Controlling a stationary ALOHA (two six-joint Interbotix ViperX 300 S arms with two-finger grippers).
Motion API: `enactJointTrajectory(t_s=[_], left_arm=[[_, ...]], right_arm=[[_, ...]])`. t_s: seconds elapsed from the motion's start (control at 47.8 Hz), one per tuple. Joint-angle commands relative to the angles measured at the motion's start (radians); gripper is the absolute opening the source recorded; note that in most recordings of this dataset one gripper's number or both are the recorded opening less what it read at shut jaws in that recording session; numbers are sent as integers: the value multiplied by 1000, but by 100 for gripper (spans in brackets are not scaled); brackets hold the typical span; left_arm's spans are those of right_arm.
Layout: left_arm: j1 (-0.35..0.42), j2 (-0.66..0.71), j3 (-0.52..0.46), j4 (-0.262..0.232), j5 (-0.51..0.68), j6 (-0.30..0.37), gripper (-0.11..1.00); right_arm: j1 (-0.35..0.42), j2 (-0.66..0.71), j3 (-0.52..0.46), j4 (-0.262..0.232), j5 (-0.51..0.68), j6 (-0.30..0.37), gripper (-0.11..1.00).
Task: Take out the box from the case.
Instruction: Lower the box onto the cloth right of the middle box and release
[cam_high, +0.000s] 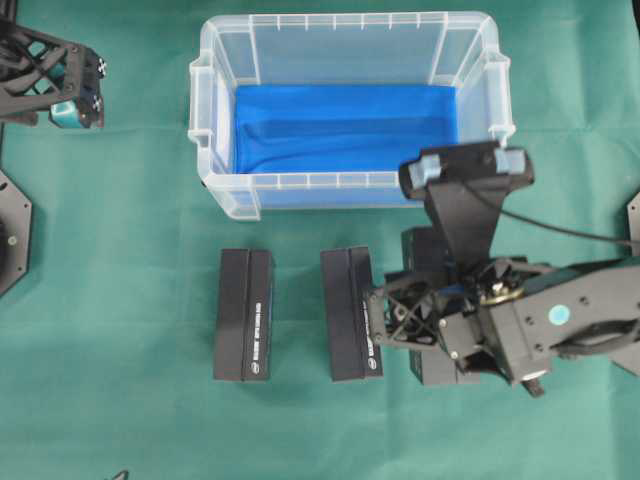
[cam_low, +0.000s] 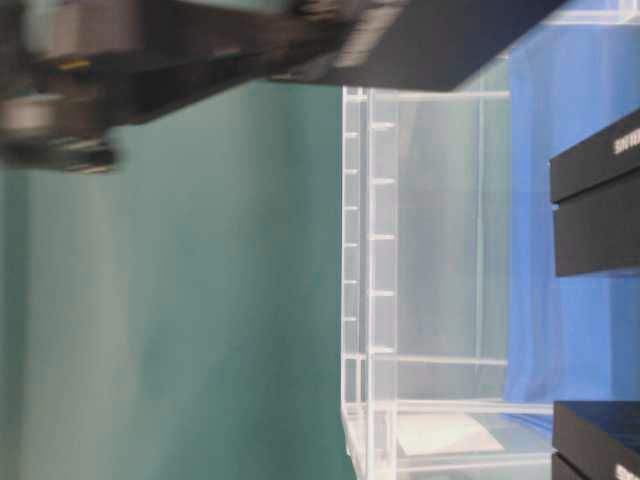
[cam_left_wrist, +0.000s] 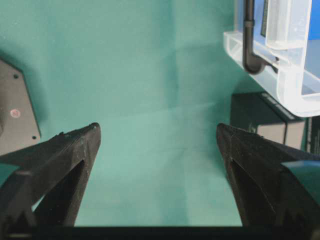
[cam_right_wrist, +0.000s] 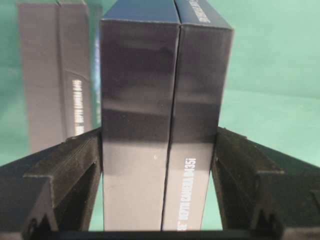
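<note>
My right claw clamps a dark box at frame center (both pads touching); my left claw gapes wide, holding nothing.

White print "DEPTH CAMERA D435i" on side of dark box between right gripper's pads, "DEPTH CAMERA D4.." partly legible on 2nd box behind-left, small white txt on boxes in overhead view too tiny to read
</note>
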Motion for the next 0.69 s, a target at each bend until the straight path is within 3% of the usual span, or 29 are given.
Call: enactJointTrajectory(t_s=[0.0, 0.335, 0.669], left_arm=[[-2, -9, -9, 0, 0, 0, 97], [0, -9, -9, 0, 2, 0, 97], [0, -9, -9, 0, 2, 2, 97]], right_arm=[[8, -14, 49, 9, -60, 14, 64], [6, -15, 229, 17, -239, 66, 64], [-3, -15, 290, 18, -313, 64, 64]])
